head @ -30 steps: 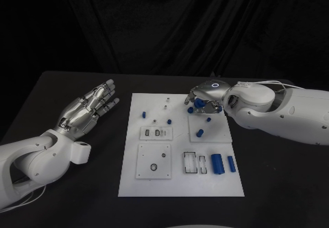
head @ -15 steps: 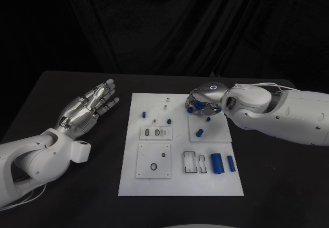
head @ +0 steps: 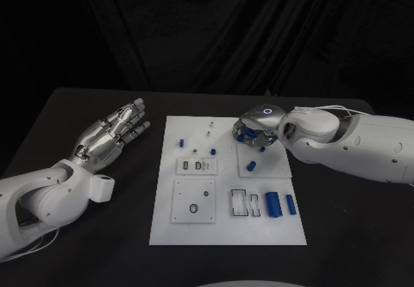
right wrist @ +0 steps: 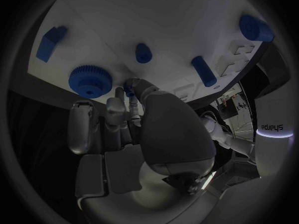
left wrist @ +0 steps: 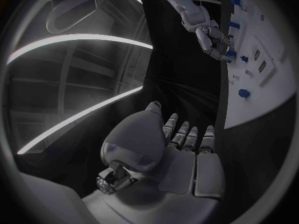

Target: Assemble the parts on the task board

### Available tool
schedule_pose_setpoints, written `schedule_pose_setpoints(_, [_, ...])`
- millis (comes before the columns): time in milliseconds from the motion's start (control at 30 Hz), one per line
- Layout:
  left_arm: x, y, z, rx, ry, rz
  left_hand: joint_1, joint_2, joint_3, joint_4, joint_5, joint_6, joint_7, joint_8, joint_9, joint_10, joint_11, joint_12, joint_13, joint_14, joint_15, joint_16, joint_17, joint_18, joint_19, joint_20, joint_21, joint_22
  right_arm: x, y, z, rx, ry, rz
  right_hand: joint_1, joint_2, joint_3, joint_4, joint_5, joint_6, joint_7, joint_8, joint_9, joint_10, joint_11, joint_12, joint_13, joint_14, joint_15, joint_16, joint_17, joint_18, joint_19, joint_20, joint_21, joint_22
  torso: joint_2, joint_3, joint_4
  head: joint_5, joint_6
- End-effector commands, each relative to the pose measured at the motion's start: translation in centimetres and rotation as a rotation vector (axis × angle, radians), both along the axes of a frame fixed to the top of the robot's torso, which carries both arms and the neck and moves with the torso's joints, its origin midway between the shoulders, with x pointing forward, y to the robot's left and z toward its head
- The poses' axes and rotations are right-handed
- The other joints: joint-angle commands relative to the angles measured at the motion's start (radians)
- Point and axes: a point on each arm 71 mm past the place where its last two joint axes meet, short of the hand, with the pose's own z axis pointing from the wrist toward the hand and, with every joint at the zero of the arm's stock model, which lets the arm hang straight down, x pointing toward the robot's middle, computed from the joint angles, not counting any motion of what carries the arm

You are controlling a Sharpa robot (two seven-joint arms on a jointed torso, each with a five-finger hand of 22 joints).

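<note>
The white task board lies in the middle of the black table. My right hand hovers over its far right corner, fingers curled down. In the right wrist view my thumb and a fingertip meet on a small blue part at the board's surface, right beside a blue gear. Close by are two blue pegs and a blue block. My left hand hovers open above the table left of the board, fingers spread, holding nothing.
A blue peg stands on the board's right plate. Two blue cylinders lie at the near right beside a slotted block. A small blue piece sits at the far left. Bare black table surrounds the board.
My right hand has edged slightly left and closer to the board's far corner, its fingers drawing in around the blue part. My left hand has stayed where it was.
</note>
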Motion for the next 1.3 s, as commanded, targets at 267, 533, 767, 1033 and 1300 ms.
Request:
schedule_pose_setpoints(267, [-0.1, 0.1, 0.9, -0.065, -0.099, -0.003, 0.017, -0.003, 0.009, -0.001, 0.009, 0.004, 0.014, -0.001, 0.002, -0.006, 0.000, -0.001, 0.000, 0.000, 0.010, -0.004, 0.000, 0.010, -0.002, 0.008, 0.002, 0.001, -0.2, 0.2, 0.1, 0.047, -0.051, 0.052, -0.004, 0.017, 0.016, 0.002, -0.016, 0.082, 0.043, 0.049, 0.107, 0.122, -0.033, -0.034, -0.015, 0.047, -0.026, 0.029, 0.056, -0.035, 0.062, -0.025, 0.040, 0.135, -0.002, 0.0002, -0.0016, 0.006, 0.006])
schedule_pose_setpoints(533, [-0.2, 0.2, 0.8, -0.062, -0.096, 0.000, 0.024, -0.003, 0.013, -0.003, 0.017, 0.006, 0.015, -0.001, 0.002, -0.007, 0.000, -0.001, 0.000, 0.000, 0.010, -0.004, 0.000, 0.010, -0.002, 0.009, 0.002, 0.001, 0.0, 1.0, 2.1, 0.112, -0.071, 0.049, -0.009, 0.007, 0.020, 0.009, -0.044, 0.104, 0.047, 0.031, 0.126, 0.166, -0.027, -0.086, -0.035, 0.071, -0.028, 0.043, 0.087, -0.041, 0.084, -0.031, 0.055, 0.158, -0.002, -0.0003, 0.0015, 0.008, 0.019])
schedule_pose_setpoints(767, [-0.1, 0.1, 0.8, -0.057, -0.093, 0.004, 0.028, -0.002, 0.016, -0.001, 0.021, 0.006, 0.016, -0.001, 0.002, -0.007, 0.000, 0.000, 0.000, 0.000, 0.010, -0.004, 0.000, 0.010, -0.002, 0.010, 0.002, 0.001, 1.2, 3.5, 4.3, 0.140, -0.042, 0.044, -0.019, 0.006, 0.017, 0.024, -0.091, 0.106, 0.044, -0.007, 0.122, 0.176, -0.023, -0.135, -0.051, 0.063, -0.024, 0.028, 0.067, -0.037, 0.073, -0.028, 0.043, 0.148, -0.004, -0.0037, 0.0017, 0.016, 0.025])
schedule_pose_setpoints(1033, [0.0, -0.2, 0.7, -0.059, -0.093, -0.005, 0.032, -0.002, 0.019, 0.001, 0.023, 0.004, 0.016, -0.001, 0.001, -0.010, -0.003, -0.004, -0.001, -0.003, 0.009, -0.006, -0.001, 0.010, -0.002, 0.010, 0.002, 0.001, 3.2, 6.0, 4.0, 0.110, -0.009, 0.041, -0.020, 0.005, 0.021, 0.030, -0.077, 0.096, 0.048, -0.045, 0.107, 0.176, -0.015, -0.168, -0.060, 0.062, -0.019, 0.027, 0.068, -0.038, 0.072, -0.024, 0.041, 0.150, -0.003, -0.0033, 0.0020, 0.017, 0.029])
schedule_pose_setpoints(1300, [0.1, -0.4, 0.7, -0.060, -0.093, -0.008, 0.032, -0.002, 0.020, 0.002, 0.024, 0.003, 0.015, -0.002, 0.001, -0.012, -0.006, -0.006, -0.001, -0.004, 0.006, -0.007, -0.002, 0.010, -0.003, 0.009, 0.001, 0.001, 4.4, 6.9, 2.9, 0.089, 0.012, 0.022, -0.024, -0.001, 0.024, 0.034, -0.066, 0.090, 0.051, -0.078, 0.092, 0.167, -0.007, -0.204, -0.069, 0.058, -0.014, 0.025, 0.067, -0.036, 0.068, -0.019, 0.036, 0.148, -0.002, -0.0031, 0.0020, 0.020, 0.027])
